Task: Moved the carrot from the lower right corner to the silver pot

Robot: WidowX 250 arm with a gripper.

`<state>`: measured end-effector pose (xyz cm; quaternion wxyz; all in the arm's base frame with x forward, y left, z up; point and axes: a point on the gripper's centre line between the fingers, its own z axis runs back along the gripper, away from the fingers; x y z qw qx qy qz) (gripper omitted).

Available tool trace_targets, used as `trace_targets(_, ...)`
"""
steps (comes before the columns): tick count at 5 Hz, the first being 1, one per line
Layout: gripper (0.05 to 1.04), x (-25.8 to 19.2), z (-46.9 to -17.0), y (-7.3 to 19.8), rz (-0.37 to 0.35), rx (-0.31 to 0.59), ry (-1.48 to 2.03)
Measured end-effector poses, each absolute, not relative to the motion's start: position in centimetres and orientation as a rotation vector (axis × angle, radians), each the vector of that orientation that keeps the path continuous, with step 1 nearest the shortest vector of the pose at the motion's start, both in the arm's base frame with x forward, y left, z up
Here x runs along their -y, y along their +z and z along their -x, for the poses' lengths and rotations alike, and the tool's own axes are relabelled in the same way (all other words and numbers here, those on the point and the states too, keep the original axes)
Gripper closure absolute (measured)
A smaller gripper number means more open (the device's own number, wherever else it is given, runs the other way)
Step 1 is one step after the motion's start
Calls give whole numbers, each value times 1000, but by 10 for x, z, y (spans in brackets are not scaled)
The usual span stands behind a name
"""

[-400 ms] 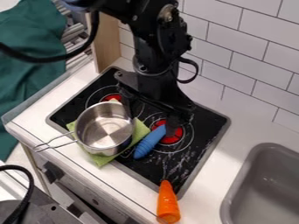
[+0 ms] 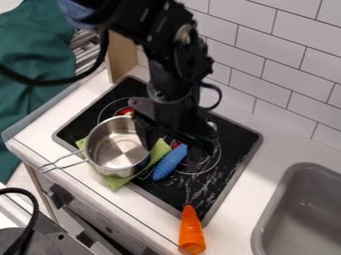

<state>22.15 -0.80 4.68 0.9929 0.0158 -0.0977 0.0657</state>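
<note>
1. Carrot [image 2: 192,233]: lies at the front edge of the white counter [image 2: 234,214], narrow end at the stove's frame.
2. Gray sink [image 2: 261,219]: set into the counter, right of the stove.
3. Silver pot [image 2: 118,149]: upright on green cloth [image 2: 114,181], on the black stove [image 2: 234,138]; inner base exposed.
4. Blue object [image 2: 170,163]: on the stove, beside the pot.
5. Gripper [image 2: 168,144]: above the stove, jaws apart.
6. White tiled wall [image 2: 266,64]: behind the counter.
</note>
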Motion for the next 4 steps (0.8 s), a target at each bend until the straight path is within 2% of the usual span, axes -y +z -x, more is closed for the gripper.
trace_targets(1, 82, 18, -206, 43, -33, 188, 205)
trace_targets(2, 82, 42, -179, 34, 18, 123, 319)
trace_targets(3, 82, 60, -172, 24, 43, 92, 334)
trace_targets(4, 82, 74, -173, 12, 38, 62, 332)
